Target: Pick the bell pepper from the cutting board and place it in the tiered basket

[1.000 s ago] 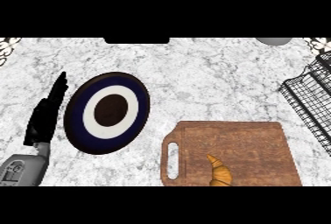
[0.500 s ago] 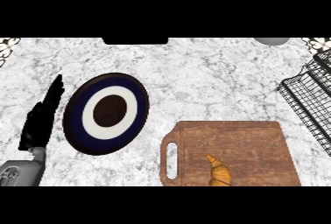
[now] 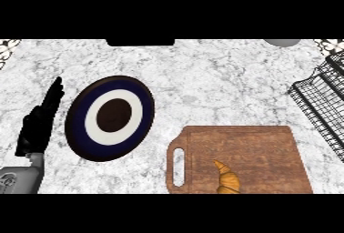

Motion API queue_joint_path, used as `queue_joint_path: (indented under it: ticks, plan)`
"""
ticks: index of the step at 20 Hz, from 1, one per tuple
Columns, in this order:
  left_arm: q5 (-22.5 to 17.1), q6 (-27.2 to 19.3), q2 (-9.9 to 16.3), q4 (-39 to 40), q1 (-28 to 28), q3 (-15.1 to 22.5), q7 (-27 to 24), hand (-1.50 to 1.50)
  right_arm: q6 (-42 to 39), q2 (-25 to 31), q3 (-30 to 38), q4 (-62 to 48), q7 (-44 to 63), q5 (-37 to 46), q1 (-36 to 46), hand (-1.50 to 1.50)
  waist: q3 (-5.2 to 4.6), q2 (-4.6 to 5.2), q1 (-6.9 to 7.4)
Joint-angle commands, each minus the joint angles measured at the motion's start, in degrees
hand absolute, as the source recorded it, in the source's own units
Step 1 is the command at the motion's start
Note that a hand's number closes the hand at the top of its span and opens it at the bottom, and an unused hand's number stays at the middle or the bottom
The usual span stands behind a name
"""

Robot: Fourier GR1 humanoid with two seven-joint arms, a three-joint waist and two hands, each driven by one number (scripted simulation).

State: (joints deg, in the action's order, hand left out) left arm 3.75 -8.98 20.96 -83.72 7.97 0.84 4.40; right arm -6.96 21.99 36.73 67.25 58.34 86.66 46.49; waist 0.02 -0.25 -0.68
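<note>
A brown wooden cutting board (image 3: 255,150) with a handle slot lies at the lower right of the counter. On its lower part rests a golden croissant (image 3: 227,177); no bell pepper shows anywhere. The black wire tiered basket (image 3: 322,100) stands at the right edge, partly cut off. My left hand (image 3: 39,123) is at the far left, fingers straight and pointing up, open and holding nothing, beside the plate. My right hand is out of view.
A round plate (image 3: 111,117) with a dark blue rim, white ring and brown centre lies left of the board. A grey round object (image 3: 282,42) and a dark object (image 3: 139,42) show at the counter's back edge.
My left hand has drifted slightly left and down, away from the plate. Nothing else has moved.
</note>
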Motion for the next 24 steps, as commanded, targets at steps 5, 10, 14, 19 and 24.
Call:
queue_joint_path:
  ticks: [5, 10, 14, 19, 24]
  plan:
    - [1.7, -0.2, -2.5, 1.7, -2.1, 0.7, -3.7, 0.00, 7.8, -5.3, -0.1, 12.4, 4.9, -1.9, -5.4, -1.50, -0.04, 0.18, 0.57]
    - [0.9, 1.3, -1.1, 1.3, -0.4, -1.5, -2.7, 0.00, 14.6, -5.2, -0.9, 17.4, 1.8, -1.8, -9.4, -1.50, -0.04, 0.20, 0.59]
    - [3.3, -0.7, -2.7, -0.8, -0.8, 0.2, -0.2, 0.00, 6.0, -2.7, -3.5, 25.7, 7.0, 2.4, -5.8, -1.50, -0.08, -0.05, 0.47]
    - [3.2, -0.1, -2.5, -0.6, 0.4, -0.6, 0.8, 0.00, 4.0, -4.9, 0.7, 33.7, 10.5, 2.1, -8.5, -1.50, -0.05, -0.01, 0.28]
    - [2.1, 0.5, -2.5, -2.2, -3.5, -1.2, -0.4, 0.00, -5.3, -11.5, 3.9, 54.2, 11.0, 0.2, -13.5, -1.50, -0.07, -0.61, -0.72]
